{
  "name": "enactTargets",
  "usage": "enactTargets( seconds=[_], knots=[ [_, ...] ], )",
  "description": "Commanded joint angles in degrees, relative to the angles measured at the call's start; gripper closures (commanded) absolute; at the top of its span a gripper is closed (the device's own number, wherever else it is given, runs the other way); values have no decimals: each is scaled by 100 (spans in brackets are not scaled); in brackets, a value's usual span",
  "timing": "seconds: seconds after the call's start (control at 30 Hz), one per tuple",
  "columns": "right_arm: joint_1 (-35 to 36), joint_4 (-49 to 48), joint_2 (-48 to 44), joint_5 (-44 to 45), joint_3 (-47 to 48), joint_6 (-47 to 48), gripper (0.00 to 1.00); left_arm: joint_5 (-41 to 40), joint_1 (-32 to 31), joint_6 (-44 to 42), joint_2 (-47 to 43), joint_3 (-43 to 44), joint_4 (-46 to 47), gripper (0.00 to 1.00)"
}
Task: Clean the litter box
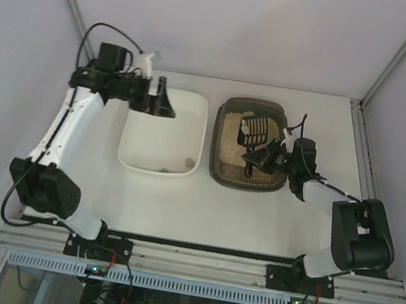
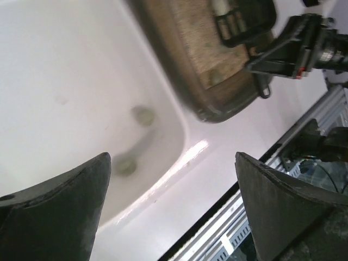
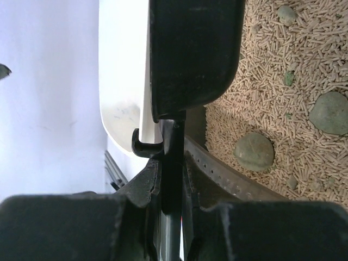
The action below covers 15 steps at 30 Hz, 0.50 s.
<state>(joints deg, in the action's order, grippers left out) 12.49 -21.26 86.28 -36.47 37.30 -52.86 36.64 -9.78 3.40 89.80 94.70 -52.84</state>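
The litter box [image 1: 220, 172] is a dark translucent tray at centre right, filled with beige pellets [image 3: 272, 70]. Grey-green lumps [image 3: 254, 151] lie on the pellets. My right gripper [image 1: 267, 157] hovers over the box and is shut on the handle of a black slotted scoop [image 1: 253, 128]. In the right wrist view the handle [image 3: 173, 163] is pinched between the fingers and the scoop's back [image 3: 196, 54] fills the top. My left gripper [image 1: 158, 102] stands open above the far left corner of the white tray [image 1: 130, 157], holding nothing.
The white tray [image 2: 81, 65] sits just left of the litter box [image 2: 217, 111] and holds two small greenish lumps [image 2: 142, 115]. Walls close in on the table at the back and on both sides. An aluminium rail [image 1: 200, 262] runs along the near edge.
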Motion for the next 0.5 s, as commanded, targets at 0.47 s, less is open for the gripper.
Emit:
enactTargets(
  seconds=[0.47],
  knots=[
    [-614, -6501, 967, -1218, -1383, -1643, 100, -1557, 1210, -1558, -2558, -2792, -291, 0]
  ],
)
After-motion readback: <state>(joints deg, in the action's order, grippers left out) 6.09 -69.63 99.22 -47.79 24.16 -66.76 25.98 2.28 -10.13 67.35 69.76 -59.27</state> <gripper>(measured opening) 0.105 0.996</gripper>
